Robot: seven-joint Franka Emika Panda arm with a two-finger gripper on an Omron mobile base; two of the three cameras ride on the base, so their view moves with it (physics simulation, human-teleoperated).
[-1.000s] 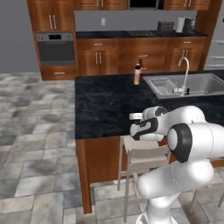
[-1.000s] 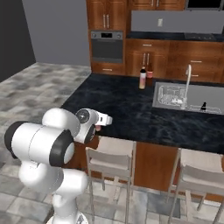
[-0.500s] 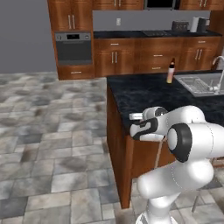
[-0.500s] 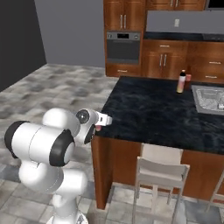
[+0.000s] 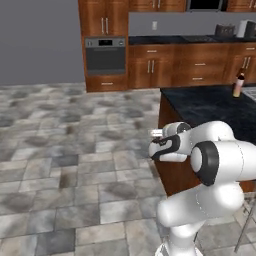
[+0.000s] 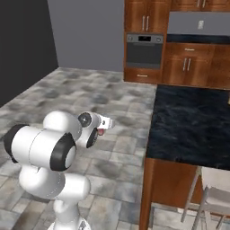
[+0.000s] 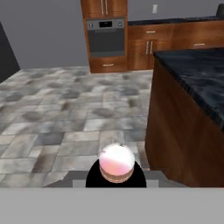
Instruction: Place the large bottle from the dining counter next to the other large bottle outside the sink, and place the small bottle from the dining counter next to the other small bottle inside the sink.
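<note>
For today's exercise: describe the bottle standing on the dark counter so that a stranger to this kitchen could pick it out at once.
Start at the dining counter, the island with a black marbled top and reddish-brown wood sides. Follow that top to its far right end in the left base view. There stands the other large bottle, tall and pale with an orange-red band and dark cap, another bottle right behind it.

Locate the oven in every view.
Left base view: oven at upper centre-left, set in the wood cabinets.
Right base view: oven at top centre.
Hand view: oven at top centre.
Shared landmark: black counter, lower right of the oven in all three.
</note>
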